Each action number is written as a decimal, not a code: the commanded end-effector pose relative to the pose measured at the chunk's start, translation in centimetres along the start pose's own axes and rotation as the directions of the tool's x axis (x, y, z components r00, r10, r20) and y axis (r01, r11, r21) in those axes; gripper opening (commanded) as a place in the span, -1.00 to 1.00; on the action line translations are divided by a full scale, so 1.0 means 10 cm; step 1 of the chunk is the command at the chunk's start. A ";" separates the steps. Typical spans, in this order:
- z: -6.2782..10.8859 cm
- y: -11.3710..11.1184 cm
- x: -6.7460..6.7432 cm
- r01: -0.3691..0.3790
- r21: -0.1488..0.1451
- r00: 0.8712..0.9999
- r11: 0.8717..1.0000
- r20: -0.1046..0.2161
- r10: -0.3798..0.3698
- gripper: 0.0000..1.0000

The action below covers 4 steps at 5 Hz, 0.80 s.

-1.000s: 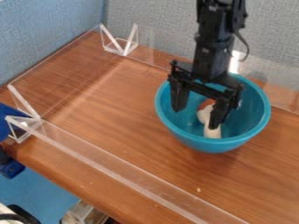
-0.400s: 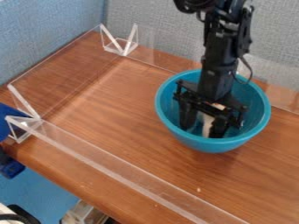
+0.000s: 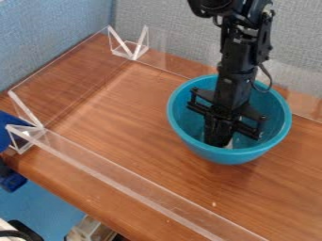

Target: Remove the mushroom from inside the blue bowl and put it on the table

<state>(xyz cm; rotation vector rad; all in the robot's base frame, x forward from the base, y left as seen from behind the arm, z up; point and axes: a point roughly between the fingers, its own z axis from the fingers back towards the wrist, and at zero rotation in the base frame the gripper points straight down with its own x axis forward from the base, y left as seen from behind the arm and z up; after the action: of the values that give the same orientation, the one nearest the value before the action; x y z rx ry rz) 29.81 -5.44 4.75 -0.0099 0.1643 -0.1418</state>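
Observation:
The turquoise blue bowl (image 3: 269, 128) stands on the brown wood-grain table (image 3: 113, 108) at the right. My gripper (image 3: 221, 134) points straight down into the bowl, its black fingers drawn together low inside, near the bottom. They have shut at the spot where the mushroom stood. The fingers hide the mushroom, so none of its white stem shows between them.
Low clear acrylic walls (image 3: 107, 177) run along the table's front and left edges, with clear triangular brackets at the back (image 3: 127, 42) and the left (image 3: 25, 132). A blue backdrop (image 3: 164, 24) rises behind. The bowl sits close to the table's back edge.
The gripper sank deeper into the bowl around the white mushroom, then its wide-spread fingers closed together, hiding the mushroom.

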 end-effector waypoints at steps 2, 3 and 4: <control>0.79 0.00 0.00 0.003 0.035 0.983 0.999 0.181 -0.009 -1.00; 1.23 0.02 -0.03 -0.008 0.036 0.965 0.999 0.264 -0.002 -1.00; 1.43 0.05 -0.08 -0.008 0.034 0.946 0.999 0.324 -0.003 -1.00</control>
<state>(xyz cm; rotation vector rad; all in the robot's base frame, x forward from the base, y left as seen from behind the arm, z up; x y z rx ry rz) 31.18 -5.14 16.34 0.0057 -0.0808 -0.1467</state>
